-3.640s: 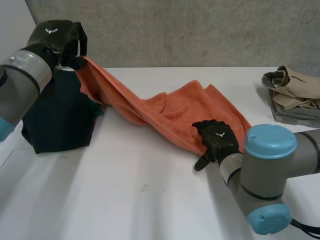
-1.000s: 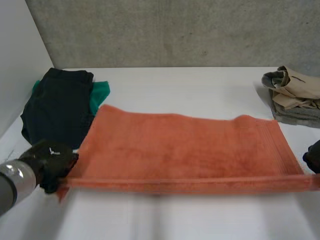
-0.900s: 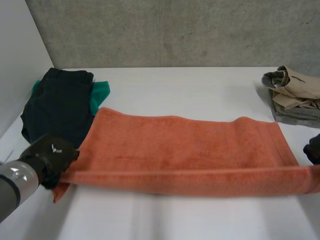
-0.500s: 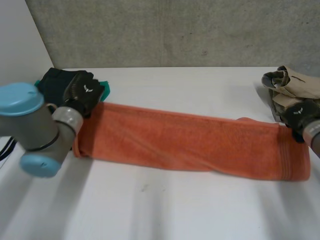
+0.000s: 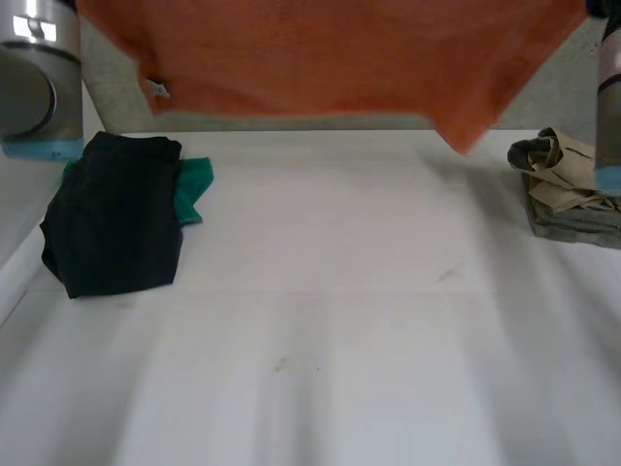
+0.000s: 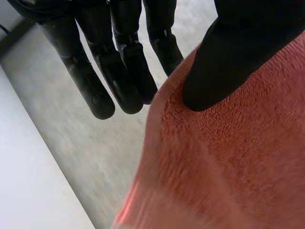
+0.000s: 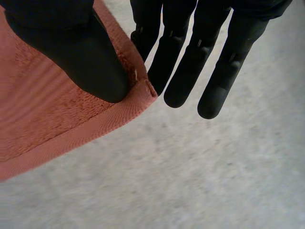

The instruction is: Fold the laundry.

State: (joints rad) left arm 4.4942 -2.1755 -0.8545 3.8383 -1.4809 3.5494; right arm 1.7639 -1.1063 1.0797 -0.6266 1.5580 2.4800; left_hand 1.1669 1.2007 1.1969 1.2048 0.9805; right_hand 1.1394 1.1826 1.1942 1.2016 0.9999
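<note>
Above the surface [image 5: 320, 330], left hand [image 6: 238, 47] and right hand [image 7: 71, 52] pinch the orange towel [image 5: 320, 58], so I can square it.

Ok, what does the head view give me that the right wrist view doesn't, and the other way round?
Head view adds: the white table, a black garment with green cloth poking out beside it at the robot's left, a folded beige and grey stack at its right, and the orange towel spread wide above the table. Right wrist view adds: the right robot hand, thumb pinching the towel's hemmed corner against its fingers. Both share the orange towel.
</note>
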